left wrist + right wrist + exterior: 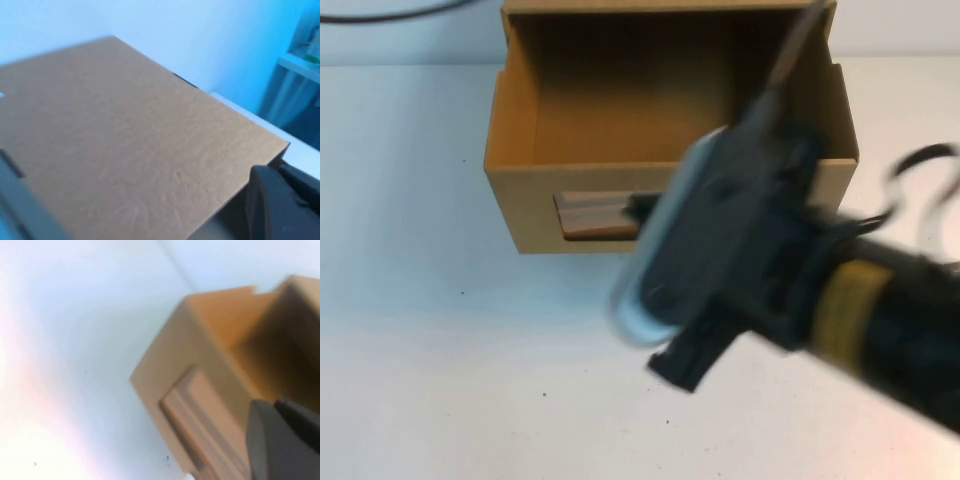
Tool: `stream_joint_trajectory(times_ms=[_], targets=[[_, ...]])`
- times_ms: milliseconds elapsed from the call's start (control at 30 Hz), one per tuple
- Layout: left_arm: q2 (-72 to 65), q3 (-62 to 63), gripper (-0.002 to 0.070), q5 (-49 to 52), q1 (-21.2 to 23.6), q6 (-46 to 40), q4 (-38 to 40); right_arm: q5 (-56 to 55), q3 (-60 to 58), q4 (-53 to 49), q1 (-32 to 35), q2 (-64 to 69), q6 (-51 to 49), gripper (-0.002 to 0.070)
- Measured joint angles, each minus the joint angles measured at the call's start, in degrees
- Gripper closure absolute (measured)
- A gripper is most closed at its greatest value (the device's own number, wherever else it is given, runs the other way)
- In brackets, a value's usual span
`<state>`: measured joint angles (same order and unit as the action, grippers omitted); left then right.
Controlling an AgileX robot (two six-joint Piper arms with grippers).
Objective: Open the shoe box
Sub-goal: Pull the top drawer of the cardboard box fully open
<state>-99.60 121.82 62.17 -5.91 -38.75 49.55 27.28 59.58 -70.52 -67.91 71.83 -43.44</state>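
— Where is the box?
— The brown cardboard shoe box [525, 205] sits on the white bench [440, 350], at the far side, about the middle. Its top is open and the inside walls show. The near wall has a rectangular slot [592, 215] cut in it.
— And the right hand?
— The right hand [280, 435] is closed, tips together, with nothing between them. It hangs just by the top edge of the near wall, near its middle. Whether it touches the card I cannot tell. The black right arm [890, 340], with a yellow band [845, 305] round it, reaches in from the near right and covers the right half of that wall in the high view. A black cable [920, 165] loops on its far side.
— The left hand?
— The left hand [282, 200] shows only in its own wrist camera, as a dark shape right beside the edge of a flat brown cardboard panel [140, 140] that fills most of that view. I cannot tell if it is open or closed, nor whether it holds the panel.
— Is the panel part of the box?
— It is the same card colour, but which part it is I cannot say.
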Motion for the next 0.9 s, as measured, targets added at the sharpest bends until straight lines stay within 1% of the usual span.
stream_joint_trajectory(times_ms=[67,133,200,267,433,533,633,733,900], targets=[[3.84,0.00,0.0680,1.30,1.45,1.48,-2.96,2.32,0.00,3.53,-0.03,-4.15,0.00,0.0685],[7.20,0.00,0.0680,2.44,2.09,3.10,-8.13,5.97,0.00,5.98,-0.03,-7.49,0.00,0.0687],[10.68,0.00,0.0680,4.05,2.18,4.98,-13.44,11.05,0.00,6.97,-0.03,-10.70,0.00,0.0689],[13.76,-0.78,0.0680,4.97,2.18,6.12,-16.52,16.32,0.30,7.63,-0.03,-14.01,1.30,0.0689],[23.00,-9.85,0.0680,5.36,2.18,6.22,-19.13,25.29,2.64,7.88,-0.03,-20.78,5.77,0.0689],[29.41,-19.49,0.0680,3.90,2.18,5.57,-20.53,31.05,2.88,8.57,-0.03,-23.93,6.75,0.0689],[36.93,-32.79,0.0680,-0.33,2.18,5.33,-22.58,34.17,1.47,9.56,-0.03,-27.31,7.12,0.0689],[46.27,-46.74,0.0680,-7.26,2.18,5.34,-23.82,34.14,-2.72,10.10,-0.03,-32.22,6.80,0.0689],[62.10,-69.77,0.0680,-21.93,2.18,6.90,-22.65,33.65,-12.51,9.61,-0.03,-41.54,3.65,0.0689]])
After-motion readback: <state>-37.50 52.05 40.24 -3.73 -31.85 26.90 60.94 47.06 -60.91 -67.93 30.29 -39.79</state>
